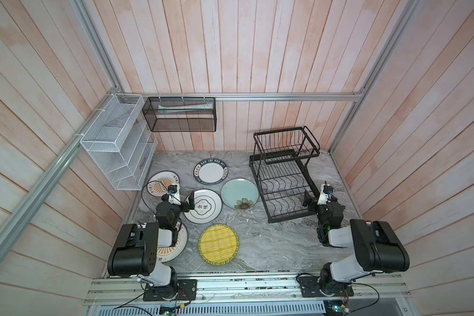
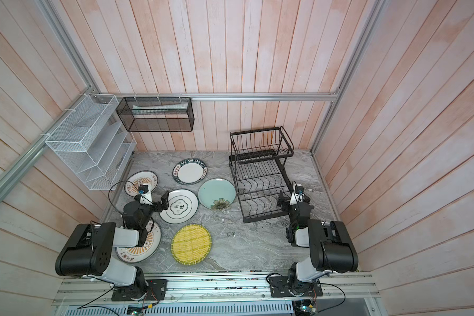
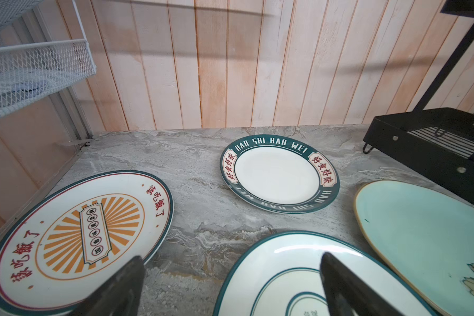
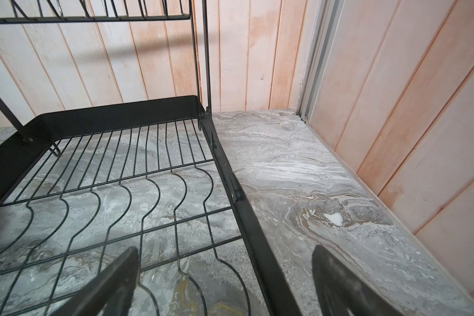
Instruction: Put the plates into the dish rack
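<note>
- The grey marble tabletop (image 1: pixel 271 246) sits inside walls of pale wooden planks. All six plates lie flat on its left half, and none is in the dish rack (image 1: pixel 282 188) yet.
- Closest to the front edge are the yellow woven plate (image 1: pixel 218 244) and, toward the front-left corner, the near sunburst plate (image 1: pixel 181 244), partly hidden under my left arm.
- One step back lies the ringed white plate (image 1: pixel 205 206). My left gripper (image 1: pixel 190 201) hangs over its left rim, jaws spread wide and holding nothing. It does not touch the rim.
- The teal flower plate (image 1: pixel 239 193) lies just beside the ringed one, between it and the rack.
- Farther back, the far sunburst plate (image 1: pixel 156 186) lies by the left edge and the lettered plate (image 1: pixel 210 171) toward the back edge.
- The rack fills the right half, its long axis running front to back. Its lower tray (image 4: pixel 121 191) is nearer me and its upper basket (image 1: pixel 286 142) is at the back.
- My right gripper (image 1: pixel 307 201) hovers at the tray's front-right corner, equally wide and holding nothing, well apart from every plate.
- As I judge it, my left arm is the nearer one. The ringed plate lies under my left gripper and spreads away from it toward the rack, so I would take its left rim and carry it toward the right edge.
</note>
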